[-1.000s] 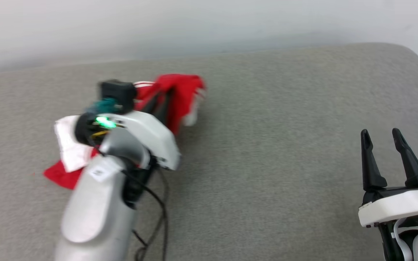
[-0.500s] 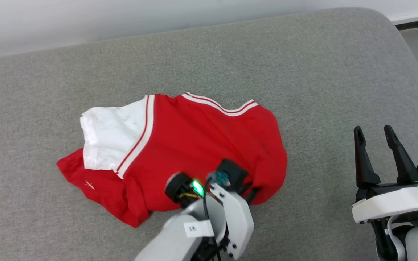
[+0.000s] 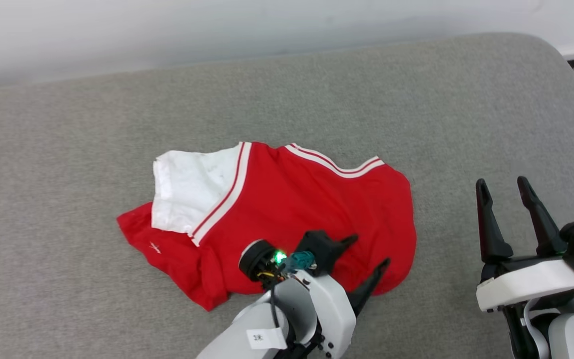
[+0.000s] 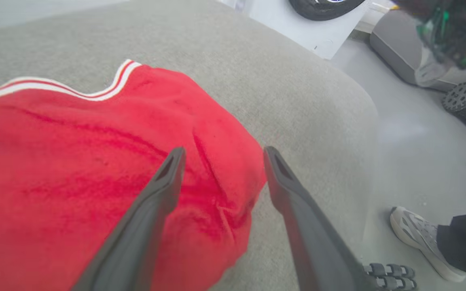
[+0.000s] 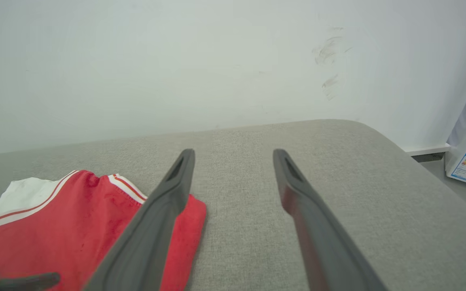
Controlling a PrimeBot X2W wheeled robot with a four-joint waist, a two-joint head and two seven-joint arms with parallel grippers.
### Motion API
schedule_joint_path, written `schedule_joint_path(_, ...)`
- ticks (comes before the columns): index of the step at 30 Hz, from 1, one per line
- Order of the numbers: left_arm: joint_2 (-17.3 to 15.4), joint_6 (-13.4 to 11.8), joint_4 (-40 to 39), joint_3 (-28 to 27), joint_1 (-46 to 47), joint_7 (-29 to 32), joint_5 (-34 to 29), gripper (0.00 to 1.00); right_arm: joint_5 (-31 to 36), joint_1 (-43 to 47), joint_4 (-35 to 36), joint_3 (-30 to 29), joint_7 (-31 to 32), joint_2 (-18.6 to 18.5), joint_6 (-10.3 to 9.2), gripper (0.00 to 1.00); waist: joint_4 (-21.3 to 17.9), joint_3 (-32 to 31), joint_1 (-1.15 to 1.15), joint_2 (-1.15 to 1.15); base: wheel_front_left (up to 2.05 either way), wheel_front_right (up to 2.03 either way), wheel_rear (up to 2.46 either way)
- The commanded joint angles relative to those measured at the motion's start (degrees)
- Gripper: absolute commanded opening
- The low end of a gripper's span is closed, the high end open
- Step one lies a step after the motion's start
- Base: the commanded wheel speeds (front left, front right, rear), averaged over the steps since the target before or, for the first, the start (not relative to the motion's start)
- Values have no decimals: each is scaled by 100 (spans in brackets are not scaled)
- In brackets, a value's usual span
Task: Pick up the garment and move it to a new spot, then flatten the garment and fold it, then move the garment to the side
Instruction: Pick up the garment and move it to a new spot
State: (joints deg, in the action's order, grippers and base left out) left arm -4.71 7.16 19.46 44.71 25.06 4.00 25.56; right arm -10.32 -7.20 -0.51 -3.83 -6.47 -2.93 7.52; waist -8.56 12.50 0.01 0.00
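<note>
- Seemingly set down, the shirt lies rumpled mid-frame on the grey cushion.
- Open and empty, the left claw is held over its lower-right hem; the right claw likewise, lower right.
- Flattening, folding and shifting aside are judged left.

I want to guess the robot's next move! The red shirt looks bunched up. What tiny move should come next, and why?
Probably lower the left gripper, its jaws open, onto the rumpled near-right edge of the garment and pinch it, so that side can be pulled flat. The right gripper is open, off the cloth.
</note>
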Motion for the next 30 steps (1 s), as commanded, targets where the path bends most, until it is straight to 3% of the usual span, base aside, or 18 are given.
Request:
schedule_joint_path(1,32,-46,-39,-45,65,-232,-18,100,62,80,29,-7,36,8,-6,100,169,-188,-1,0,0,0,0)
schedule_joint_path(6,58,-240,-148,-261,122,-1101,-132,100,136,219,129,9,159,8,-5,100,410,-452,-1,0,0,0,0)
schedule_joint_path(12,-40,-680,-128,-711,-15,-1718,-181,100,213,438,253,25,332,8,-5,100,662,-679,-1,0,0,0,0)
schedule_joint_path(22,-501,-1290,-344,-1777,-613,-1922,-39,100,189,713,344,45,501,8,-5,100,854,-952,-1,0,0,0,0)
schedule_joint_path(30,-965,-1621,-684,-2623,-1293,-1926,45,100,177,952,364,51,614,8,-5,100,909,-1189,-1,0,0,0,0)
